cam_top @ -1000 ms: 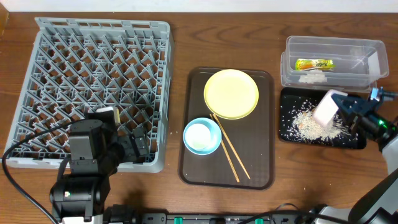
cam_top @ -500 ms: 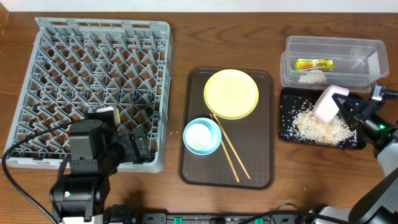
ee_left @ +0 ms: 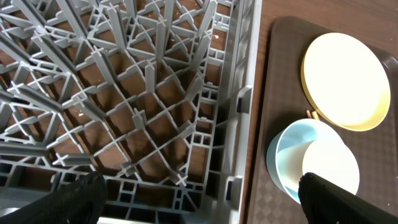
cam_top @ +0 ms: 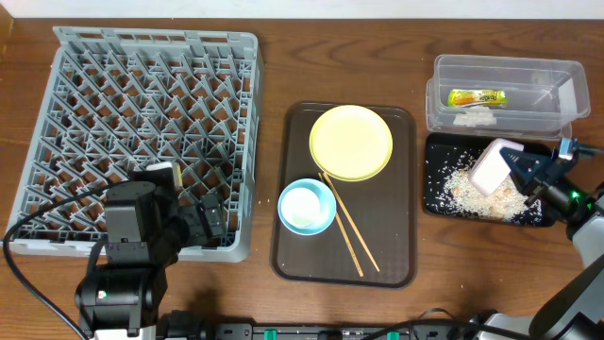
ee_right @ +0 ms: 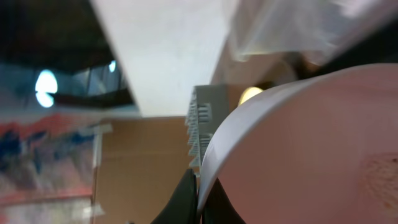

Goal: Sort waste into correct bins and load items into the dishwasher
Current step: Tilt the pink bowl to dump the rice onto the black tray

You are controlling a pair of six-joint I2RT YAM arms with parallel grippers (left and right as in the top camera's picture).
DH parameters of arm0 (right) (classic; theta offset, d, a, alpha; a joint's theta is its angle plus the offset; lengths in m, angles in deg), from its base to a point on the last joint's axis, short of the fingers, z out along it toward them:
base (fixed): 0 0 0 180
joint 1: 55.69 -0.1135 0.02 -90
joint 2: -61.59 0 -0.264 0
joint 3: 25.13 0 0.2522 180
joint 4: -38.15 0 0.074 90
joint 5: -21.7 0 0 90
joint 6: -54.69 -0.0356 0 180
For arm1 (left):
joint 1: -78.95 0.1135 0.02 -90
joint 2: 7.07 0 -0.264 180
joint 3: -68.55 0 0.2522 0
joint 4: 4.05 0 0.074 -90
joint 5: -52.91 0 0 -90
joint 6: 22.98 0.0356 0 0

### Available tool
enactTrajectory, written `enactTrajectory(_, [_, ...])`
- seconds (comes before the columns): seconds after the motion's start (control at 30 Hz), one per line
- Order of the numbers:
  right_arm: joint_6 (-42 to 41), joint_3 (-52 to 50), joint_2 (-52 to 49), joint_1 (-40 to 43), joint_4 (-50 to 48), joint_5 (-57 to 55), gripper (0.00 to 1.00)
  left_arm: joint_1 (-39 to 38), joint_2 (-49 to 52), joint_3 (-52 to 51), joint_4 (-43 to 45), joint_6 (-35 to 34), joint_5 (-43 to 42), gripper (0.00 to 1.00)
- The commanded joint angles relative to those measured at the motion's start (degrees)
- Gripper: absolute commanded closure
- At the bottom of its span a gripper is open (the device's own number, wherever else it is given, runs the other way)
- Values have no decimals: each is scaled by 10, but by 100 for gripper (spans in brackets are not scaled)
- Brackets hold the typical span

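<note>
The right tool (cam_top: 517,168) is clenched on the rim of a white cup (cam_top: 491,170), holding it tilted above the black tray (cam_top: 472,216) at the right edge of the tabletop. In the right wrist view the cup's pale wall fills the lower right of the frame. Rice-like crumbs (cam_top: 467,187) lie scattered over the tray's floor. Just behind it, at the far right corner, stands the clear tub (cam_top: 505,64), which holds 1 yellow-green wrapper (cam_top: 477,96) and some white scraps (cam_top: 474,116). We see dark print on the wrapper, but it is too small to read.

The brown serving tray (cam_top: 392,236) sits at the middle of the tabletop. On it are the yellow plate (cam_top: 351,142), the light blue bowl (cam_top: 307,206) with a white inside, and 2 chopsticks (cam_top: 349,227) slanting from the plate's near edge past the bowl. The grey dish rack (cam_top: 142,104) fills the left side. The left tool (cam_top: 212,222) hangs over its near right corner, released, its fingers spread wide and holding nothing.
</note>
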Motion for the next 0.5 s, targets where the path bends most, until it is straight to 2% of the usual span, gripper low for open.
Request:
enactTrajectory(0.0, [-19, -1, 3, 2, 35, -63, 99, 0, 0, 9, -1, -8, -2, 0])
enactTrajectory(0.13, [-13, -1, 3, 2, 19, -33, 99, 0, 0, 9, -1, -8, -2, 0])
enactTrajectory(0.3, [-3, -1, 3, 2, -77, 33, 99, 0, 0, 9, -1, -8, -2, 0])
enactTrajectory(0.47, [-8, -1, 3, 2, -49, 9, 99, 0, 0, 9, -1, -8, -2, 0])
